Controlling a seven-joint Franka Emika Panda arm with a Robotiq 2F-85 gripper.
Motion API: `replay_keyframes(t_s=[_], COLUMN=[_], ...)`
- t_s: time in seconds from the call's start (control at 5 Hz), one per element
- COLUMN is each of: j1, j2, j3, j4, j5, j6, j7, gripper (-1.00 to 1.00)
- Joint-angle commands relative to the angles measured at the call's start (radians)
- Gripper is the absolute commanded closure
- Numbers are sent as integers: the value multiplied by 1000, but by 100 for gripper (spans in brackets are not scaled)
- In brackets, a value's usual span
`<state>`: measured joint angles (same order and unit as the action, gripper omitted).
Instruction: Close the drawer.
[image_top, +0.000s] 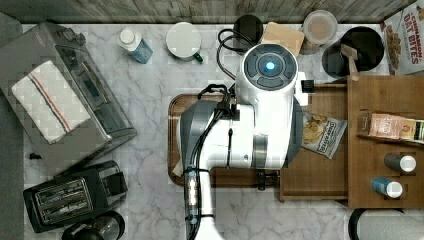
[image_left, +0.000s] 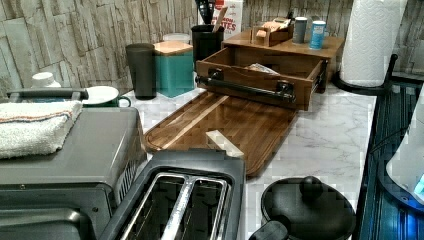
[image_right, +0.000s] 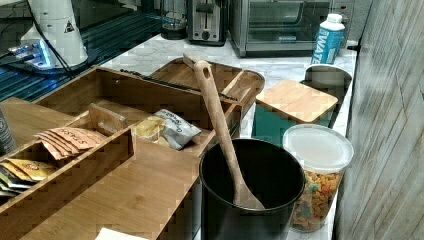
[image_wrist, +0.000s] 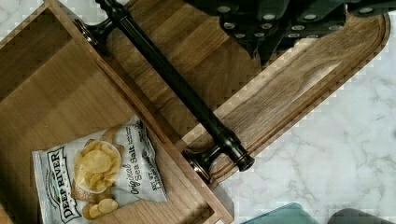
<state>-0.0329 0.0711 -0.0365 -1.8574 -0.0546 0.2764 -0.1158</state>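
The drawer (image_left: 260, 75) is a shallow brown wooden box standing pulled out from under the flat cabinet top (image_top: 385, 100). A long black bar handle (image_wrist: 177, 88) runs across its front face (image_left: 245, 92). A bag of chips (image_wrist: 98, 172) lies inside it. In the wrist view my gripper (image_wrist: 273, 32) hangs above the dark wooden tray (image_wrist: 289, 88), on the outer side of the handle and apart from it. In the top view my white arm (image_top: 265, 100) covers the drawer's front and part of the tray (image_top: 175, 125).
A toaster oven (image_top: 65, 95) and a toaster (image_top: 70, 197) stand at the top view's left. Behind the drawer are a teal canister (image_left: 175, 67), a black utensil pot (image_right: 250, 190) and a pasta jar (image_right: 315, 175). Paper towels (image_left: 372, 40) stand beside the cabinet.
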Motion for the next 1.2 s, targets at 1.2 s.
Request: replay_keyframes(t_s=[1.2], j1=[92], j2=[97], j3=[76], j4=[-206], j5=[-240], j6=[292], j7=[-418], gripper=[100])
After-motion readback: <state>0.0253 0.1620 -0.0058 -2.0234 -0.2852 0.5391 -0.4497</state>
